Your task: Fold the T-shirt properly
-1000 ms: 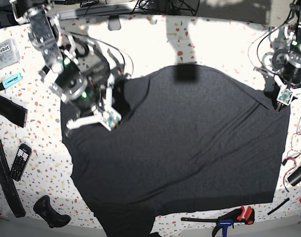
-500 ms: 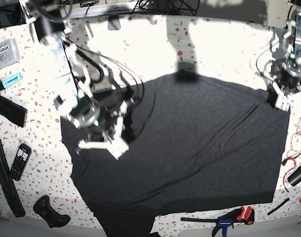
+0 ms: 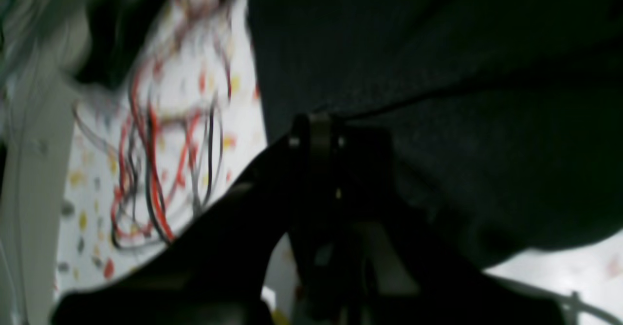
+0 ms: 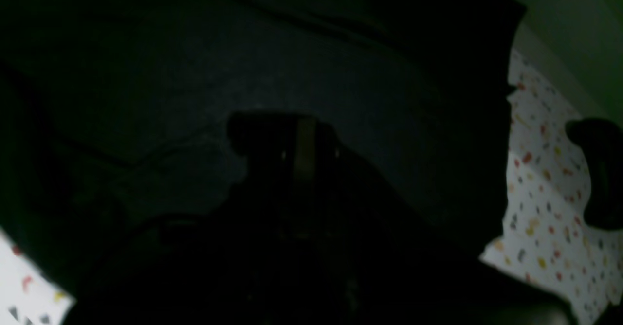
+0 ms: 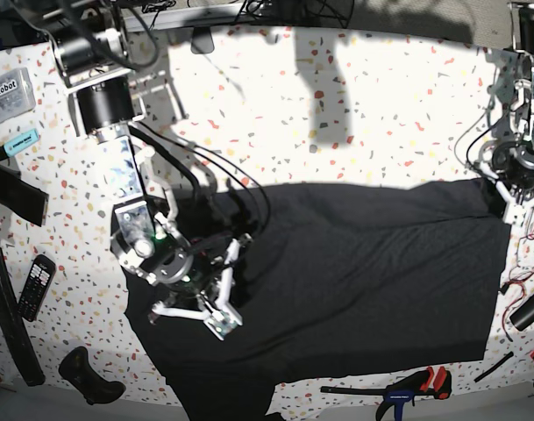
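Both closed tools, the right tool (image 5: 216,317) and left tool (image 5: 497,193), grip the T-shirt (image 5: 354,281), whose far edge now lies drawn nearer across the worktop (image 5: 380,105), starting the first fold.

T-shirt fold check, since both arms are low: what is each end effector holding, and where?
Both hold the T-shirt: the right end effector and the left end effector each pinch its far edge.
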Tool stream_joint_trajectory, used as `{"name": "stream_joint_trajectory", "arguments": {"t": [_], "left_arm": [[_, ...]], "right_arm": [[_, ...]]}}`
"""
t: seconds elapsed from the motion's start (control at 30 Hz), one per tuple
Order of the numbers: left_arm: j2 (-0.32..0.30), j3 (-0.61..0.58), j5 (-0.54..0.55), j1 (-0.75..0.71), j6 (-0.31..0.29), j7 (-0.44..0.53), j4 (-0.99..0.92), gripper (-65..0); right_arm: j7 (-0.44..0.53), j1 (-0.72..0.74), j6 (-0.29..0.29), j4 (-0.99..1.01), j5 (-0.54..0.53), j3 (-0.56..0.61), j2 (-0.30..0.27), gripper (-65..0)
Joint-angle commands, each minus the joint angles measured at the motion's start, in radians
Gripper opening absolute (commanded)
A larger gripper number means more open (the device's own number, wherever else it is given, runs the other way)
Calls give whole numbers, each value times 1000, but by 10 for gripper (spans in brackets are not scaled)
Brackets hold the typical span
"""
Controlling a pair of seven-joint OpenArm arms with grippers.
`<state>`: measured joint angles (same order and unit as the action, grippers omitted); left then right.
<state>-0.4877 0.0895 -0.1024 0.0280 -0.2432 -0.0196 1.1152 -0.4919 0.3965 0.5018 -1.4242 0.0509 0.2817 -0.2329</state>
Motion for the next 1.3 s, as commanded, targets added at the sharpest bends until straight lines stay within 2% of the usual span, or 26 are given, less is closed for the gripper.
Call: {"name": "stream_joint_trajectory", "arguments": {"t": [0.0,0.1,0.6,0.7,0.8,0.87,0.97,1.13,1.27], "left_arm": [[-23,7,7,28,2,52,9,-650],[-23,7,6,28,-6,96,8,-650],[-22,7,6,30,-16,95,8,-650],[-22,7,6,30,-16,95,8,-650],[-24,7,6,31,-20,96,8,-650],[-27,7,6,34,-42,96,8,-650],[-28,7,6,42,-74,96,8,-650],[-28,7,6,43,-77,95,8,-650],[-28,7,6,41,-77,95,8,-650]], "right_arm": [[21,33,-1,-16,-3,-6,3,-650],[23,42,-1,-16,-3,-6,9,-650],[24,108,-1,2,-2,-6,9,-650],[51,115,-1,66,2,-6,9,-650],[121,135,-1,150,27,-6,9,-650],[148,158,-1,193,26,-6,11,-650],[156,195,-1,246,27,-6,29,-650],[222,257,-1,362,33,-6,76,-650],[253,302,-1,451,124,-6,123,-650]]}}
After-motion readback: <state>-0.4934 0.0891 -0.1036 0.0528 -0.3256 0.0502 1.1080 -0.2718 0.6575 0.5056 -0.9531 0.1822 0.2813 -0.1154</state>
